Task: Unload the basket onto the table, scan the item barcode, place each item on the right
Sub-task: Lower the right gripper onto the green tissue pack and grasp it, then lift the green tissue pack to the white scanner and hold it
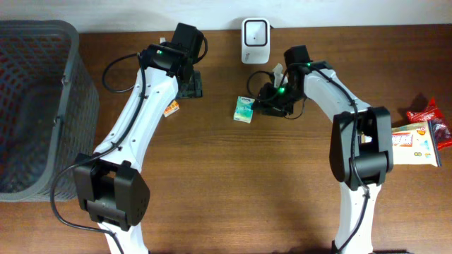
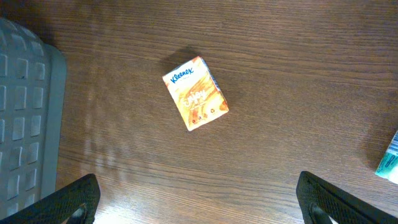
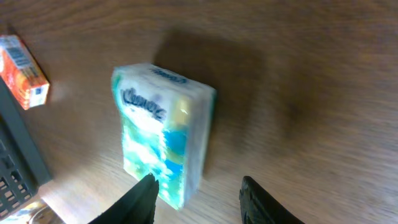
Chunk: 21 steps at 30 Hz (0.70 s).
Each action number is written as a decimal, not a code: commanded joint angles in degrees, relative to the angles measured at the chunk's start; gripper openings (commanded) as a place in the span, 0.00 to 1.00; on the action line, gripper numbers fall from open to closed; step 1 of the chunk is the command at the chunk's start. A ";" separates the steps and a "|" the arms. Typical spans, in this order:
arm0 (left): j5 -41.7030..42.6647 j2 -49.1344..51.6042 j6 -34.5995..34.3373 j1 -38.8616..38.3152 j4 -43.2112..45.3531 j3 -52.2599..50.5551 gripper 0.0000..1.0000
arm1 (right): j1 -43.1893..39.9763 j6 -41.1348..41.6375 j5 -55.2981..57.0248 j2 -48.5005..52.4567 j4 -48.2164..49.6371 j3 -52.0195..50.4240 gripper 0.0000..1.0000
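Wooden table [image 1: 212, 183] bears basket [image 1: 35, 106], scanner [image 1: 255, 40], orange pack [image 2: 195, 93], green tissue pack [image 1: 244, 109]; left end effector [image 2: 199, 208] wide, right end effector [image 3: 202, 202] half-open.

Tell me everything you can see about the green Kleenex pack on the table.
The green Kleenex pack is a small soft block in glossy wrap, green, blue and white, with the brand name on its top face. No barcode shows. It lies flat on the wooden table, below the white device in the overhead view. The right gripper hangs over one end with its jaws apart; whether it touches cannot be told, as the wrist view is blurred.
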 commanded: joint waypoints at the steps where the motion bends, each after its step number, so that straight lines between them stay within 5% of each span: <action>1: 0.46 -0.55 0.02 0.11 0.28 0.37 0.99 | 2.93 0.68 -0.04 0.42 1.53 -0.35 0.44; 5: 0.72 -0.55 0.02 0.02 0.22 0.33 0.99 | 4.11 5.88 7.13 0.42 1.64 -0.44 0.43; 21: 0.70 -0.55 0.02 0.09 -0.15 0.31 0.99 | 4.09 4.17 8.61 1.33 1.64 -0.68 0.38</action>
